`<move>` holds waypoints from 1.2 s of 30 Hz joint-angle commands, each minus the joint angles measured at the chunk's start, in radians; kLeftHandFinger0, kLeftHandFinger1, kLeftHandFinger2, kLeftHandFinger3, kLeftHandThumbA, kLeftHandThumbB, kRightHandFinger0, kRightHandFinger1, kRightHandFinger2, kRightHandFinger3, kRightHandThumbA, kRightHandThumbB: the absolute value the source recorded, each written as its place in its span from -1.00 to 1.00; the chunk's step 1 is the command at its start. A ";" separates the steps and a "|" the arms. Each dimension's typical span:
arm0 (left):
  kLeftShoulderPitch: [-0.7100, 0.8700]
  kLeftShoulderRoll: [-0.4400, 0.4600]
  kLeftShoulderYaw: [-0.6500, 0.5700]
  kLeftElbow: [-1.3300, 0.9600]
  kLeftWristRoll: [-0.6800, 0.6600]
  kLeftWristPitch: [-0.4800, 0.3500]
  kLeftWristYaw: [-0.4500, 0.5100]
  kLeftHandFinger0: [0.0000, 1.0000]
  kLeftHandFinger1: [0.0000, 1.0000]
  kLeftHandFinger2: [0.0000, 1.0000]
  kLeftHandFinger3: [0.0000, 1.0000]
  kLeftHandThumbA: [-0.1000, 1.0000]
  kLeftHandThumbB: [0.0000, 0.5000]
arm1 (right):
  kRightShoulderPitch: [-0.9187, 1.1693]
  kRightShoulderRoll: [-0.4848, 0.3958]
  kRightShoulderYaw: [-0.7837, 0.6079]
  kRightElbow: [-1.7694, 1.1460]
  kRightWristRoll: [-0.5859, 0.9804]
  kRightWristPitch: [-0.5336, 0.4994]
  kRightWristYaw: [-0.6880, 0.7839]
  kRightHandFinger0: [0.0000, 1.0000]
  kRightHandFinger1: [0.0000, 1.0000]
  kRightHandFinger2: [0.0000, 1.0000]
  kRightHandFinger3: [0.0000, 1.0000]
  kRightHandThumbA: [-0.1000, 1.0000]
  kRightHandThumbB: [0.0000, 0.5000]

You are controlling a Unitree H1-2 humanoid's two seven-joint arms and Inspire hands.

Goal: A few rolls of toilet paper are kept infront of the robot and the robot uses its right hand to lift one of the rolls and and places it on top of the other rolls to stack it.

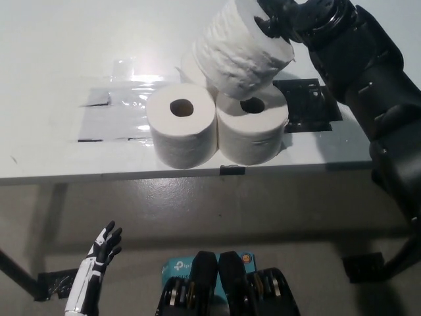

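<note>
Overhead, the black right hand grips a white toilet-paper roll — axis tilted (core upper right) — above the upright white rolls; the white left hand hangs open.

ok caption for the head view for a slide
Black right hand holds a toilet roll above standing rolls; white left hand rests low.

The right hand is black, with thick, rounded, glossy fingers. Behind it the right arm is built of bulky matte black and dark grey shells, blocky and angular, with smooth panels meeting at visible seams. The left hand is white and slender, with black segments along its fingers and black fingertips.
</note>
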State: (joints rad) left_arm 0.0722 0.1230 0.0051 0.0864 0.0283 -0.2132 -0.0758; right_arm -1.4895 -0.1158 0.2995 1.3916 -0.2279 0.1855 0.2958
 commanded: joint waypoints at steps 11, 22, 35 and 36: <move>-0.004 0.012 0.000 -0.029 0.004 -0.007 -0.002 1.00 1.00 1.00 1.00 1.00 -0.44 | -0.083 0.006 0.031 -0.009 -0.058 -0.032 -0.031 -1.00 -0.60 0.16 -0.03 0.64 -0.80; -0.001 0.013 0.000 -0.028 0.005 -0.005 -0.003 1.00 1.00 1.00 1.00 1.00 -0.41 | -0.064 0.011 0.094 -0.007 -0.126 -0.095 -0.039 -1.00 -0.39 0.34 0.35 0.71 -0.78; -0.006 0.014 -0.001 -0.026 0.007 -0.011 -0.002 1.00 1.00 1.00 1.00 1.00 -0.48 | -0.068 0.027 0.149 -0.004 -0.157 -0.058 -0.103 -0.55 -0.17 0.09 -0.01 0.71 -0.47; -0.006 0.015 -0.001 -0.027 0.005 -0.010 -0.005 1.00 1.00 1.00 1.00 1.00 -0.48 | -0.068 0.028 0.148 -0.003 -0.157 -0.054 -0.099 -0.29 0.03 0.28 0.23 0.80 -0.36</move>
State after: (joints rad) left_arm 0.0718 0.1230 0.0044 0.0846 0.0292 -0.2130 -0.0759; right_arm -1.4887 -0.0924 0.4493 1.3983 -0.3637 0.1278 0.2680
